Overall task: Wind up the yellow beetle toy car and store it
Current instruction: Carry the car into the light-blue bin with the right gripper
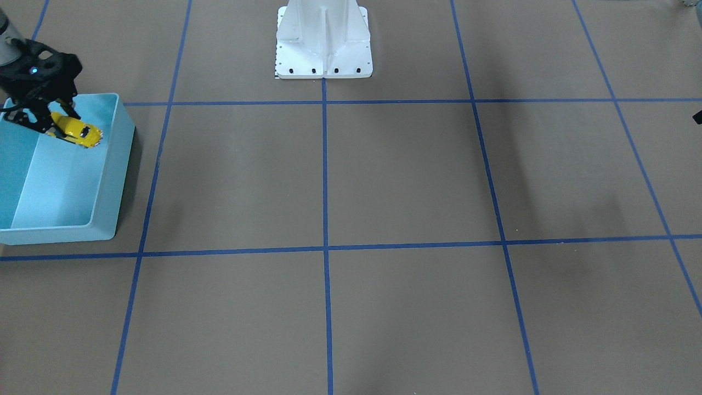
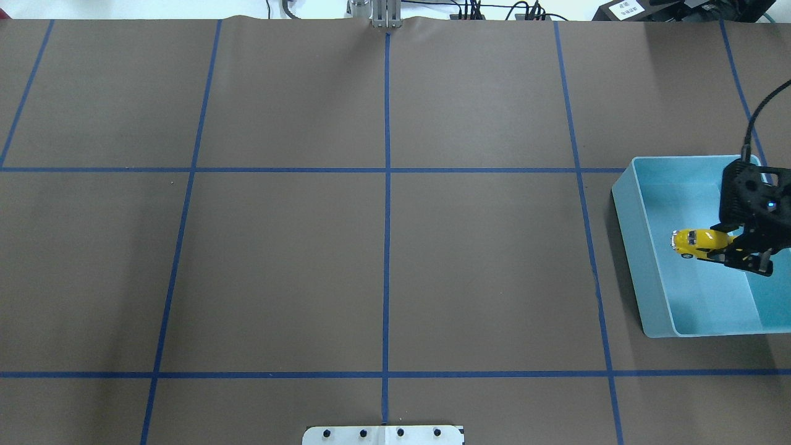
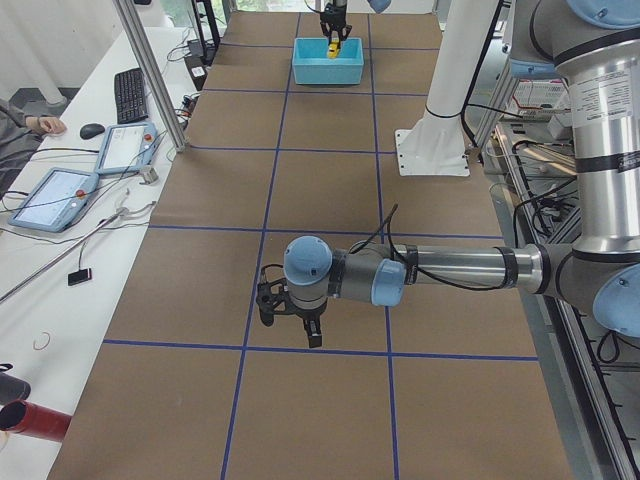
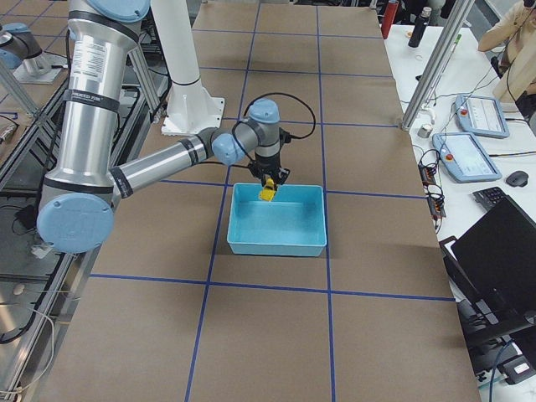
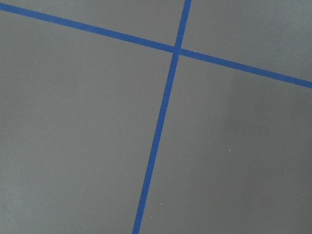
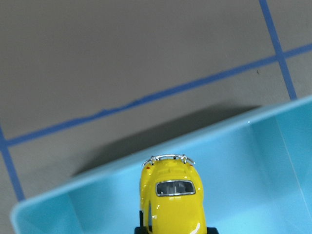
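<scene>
The yellow beetle toy car [image 2: 697, 241] is held in the air over the inside of the blue bin [image 2: 642, 266]. My right gripper [image 2: 729, 250] is shut on the car's front end. The car also shows in the front view [image 1: 75, 130], in the right side view [image 4: 268, 192], tiny in the left side view [image 3: 332, 47], and in the right wrist view [image 6: 172, 200], its far end towards the bin's wall. My left gripper [image 3: 290, 318] hangs over bare table far from the bin. It shows only in the left side view, and it is open.
The white robot base [image 1: 323, 41] stands at the table's middle edge. The brown table carries a blue tape grid [image 2: 387, 185]. Operators' tablets, keyboard and cables [image 3: 90, 170] lie beyond the far table edge.
</scene>
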